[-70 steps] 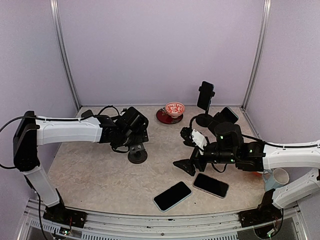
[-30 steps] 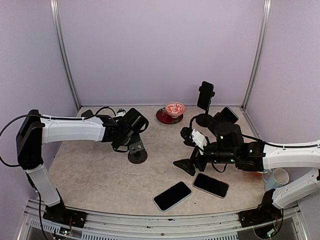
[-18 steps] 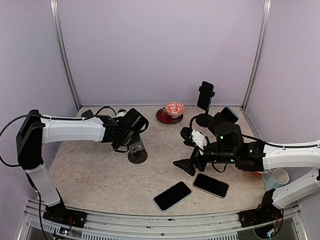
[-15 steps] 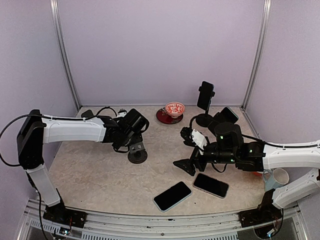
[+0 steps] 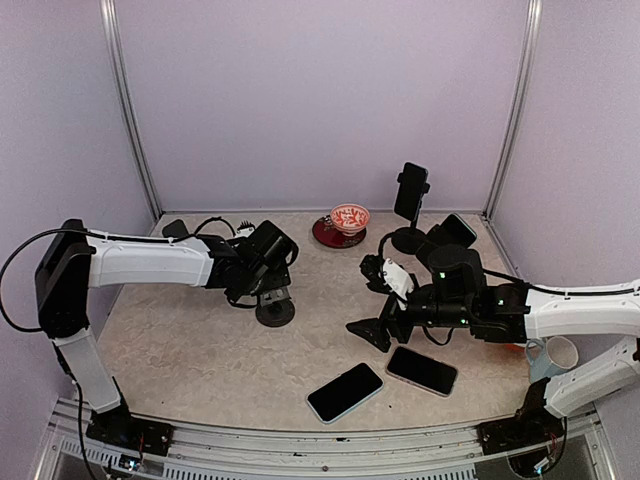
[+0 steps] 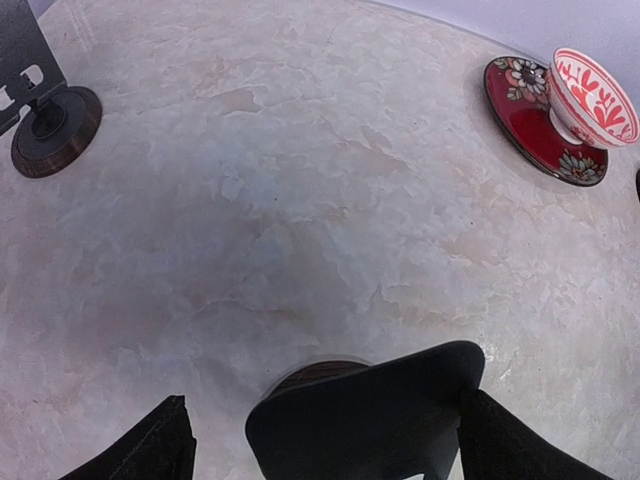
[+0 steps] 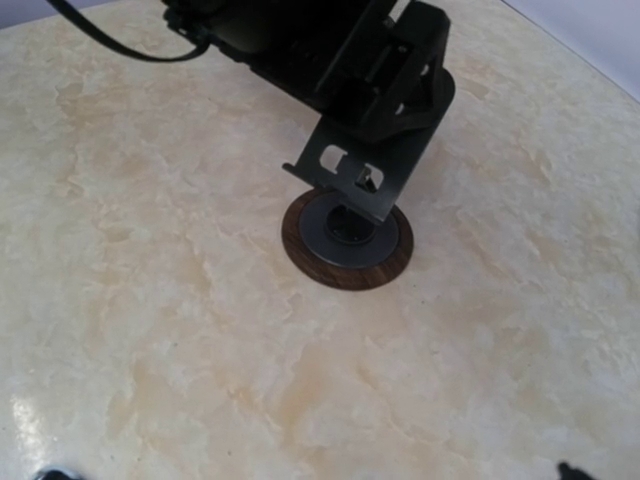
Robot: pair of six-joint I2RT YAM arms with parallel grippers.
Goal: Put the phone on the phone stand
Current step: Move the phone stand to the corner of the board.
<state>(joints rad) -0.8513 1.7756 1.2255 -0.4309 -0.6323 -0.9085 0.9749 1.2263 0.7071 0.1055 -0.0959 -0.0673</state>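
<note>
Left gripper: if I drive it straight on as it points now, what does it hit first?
The phone stand: its black plate sits between the fingers of the open left gripper. Past it, only table, though depth is unclear.

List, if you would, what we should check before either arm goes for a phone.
1. Black metal phone stand with round brown base upright on the beige marbled table: ok.
2. Stand free to take a phone: ok, nothing on it.
3. Left claw open: ok, jaws apart on either side of the stand's plate.
4. Right claw open and empty: ok.
5. Dark rectangular phone with pale edge and plain dark rectangular phone lying flat, nothing on top: ok.
6. Which side of each phone faces up: cannot tell.
</note>
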